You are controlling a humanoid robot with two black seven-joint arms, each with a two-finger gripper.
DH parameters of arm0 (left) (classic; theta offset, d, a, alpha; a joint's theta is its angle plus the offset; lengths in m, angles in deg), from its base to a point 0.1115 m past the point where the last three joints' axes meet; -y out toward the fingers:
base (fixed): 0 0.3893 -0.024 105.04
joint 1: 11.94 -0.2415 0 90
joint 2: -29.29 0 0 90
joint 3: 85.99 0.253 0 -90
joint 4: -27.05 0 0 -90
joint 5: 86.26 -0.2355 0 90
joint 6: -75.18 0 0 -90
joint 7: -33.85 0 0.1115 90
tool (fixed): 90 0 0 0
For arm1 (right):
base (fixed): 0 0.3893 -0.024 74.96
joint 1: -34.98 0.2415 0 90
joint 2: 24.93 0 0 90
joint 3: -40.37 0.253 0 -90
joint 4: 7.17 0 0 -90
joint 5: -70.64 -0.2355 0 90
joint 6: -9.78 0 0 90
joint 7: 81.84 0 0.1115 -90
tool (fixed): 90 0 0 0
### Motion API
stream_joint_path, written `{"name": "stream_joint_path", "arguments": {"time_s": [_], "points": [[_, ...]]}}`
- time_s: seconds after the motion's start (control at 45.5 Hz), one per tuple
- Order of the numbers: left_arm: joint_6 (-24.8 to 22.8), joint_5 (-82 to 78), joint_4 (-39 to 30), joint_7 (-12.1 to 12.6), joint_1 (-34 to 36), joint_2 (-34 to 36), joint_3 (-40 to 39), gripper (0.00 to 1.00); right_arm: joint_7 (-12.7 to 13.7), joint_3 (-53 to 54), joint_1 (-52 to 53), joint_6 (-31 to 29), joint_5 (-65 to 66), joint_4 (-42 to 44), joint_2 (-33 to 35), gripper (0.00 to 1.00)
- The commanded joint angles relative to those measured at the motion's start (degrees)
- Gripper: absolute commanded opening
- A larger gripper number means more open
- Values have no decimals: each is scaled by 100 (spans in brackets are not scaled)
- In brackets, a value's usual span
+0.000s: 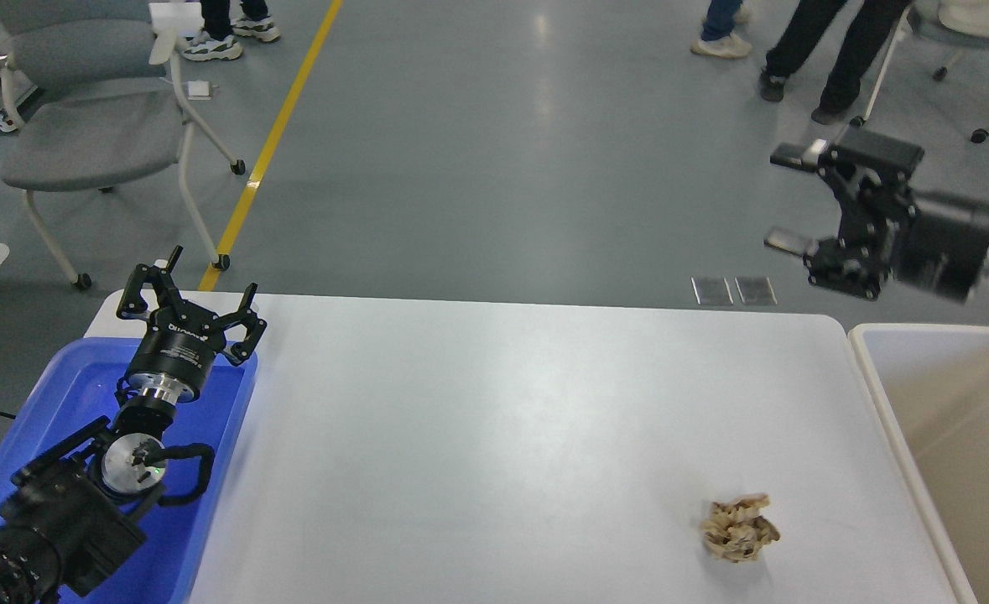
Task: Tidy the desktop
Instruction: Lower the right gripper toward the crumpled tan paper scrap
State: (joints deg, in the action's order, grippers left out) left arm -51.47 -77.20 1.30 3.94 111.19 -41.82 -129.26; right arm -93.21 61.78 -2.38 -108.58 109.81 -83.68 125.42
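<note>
Lower right on the white tabletop (494,419) lies one crumpled paper wad (739,527), ungrasped. Both the left gripper (190,304) and right gripper (792,200) hang with jaws wide, empty. Next, the right should likely descend onto the wad.

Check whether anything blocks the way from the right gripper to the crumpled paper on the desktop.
Nothing visible does. The open right gripper hangs beyond the far right corner of the white rectangular desktop; only bare tabletop separates it from the crumpled tan paper wad.
</note>
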Motion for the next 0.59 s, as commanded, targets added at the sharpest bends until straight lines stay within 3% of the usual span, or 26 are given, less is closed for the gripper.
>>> {"name": "stream_joint_path", "arguments": {"time_s": [0.0, 0.242, 0.572], "points": [[0, -1, 0, -6, 0, 0, 4, 100, -15, -1252, -16, 461, 2603, -233, 486, 100], [0, -1, 0, 3, 0, 0, 4, 100, -32, -2378, -358, 1736, 3747, -839, 671, 100], [0, -1, 0, 3, 0, 0, 4, 100, -15, -2308, -605, 2001, 3282, -1296, 671, 100]]}}
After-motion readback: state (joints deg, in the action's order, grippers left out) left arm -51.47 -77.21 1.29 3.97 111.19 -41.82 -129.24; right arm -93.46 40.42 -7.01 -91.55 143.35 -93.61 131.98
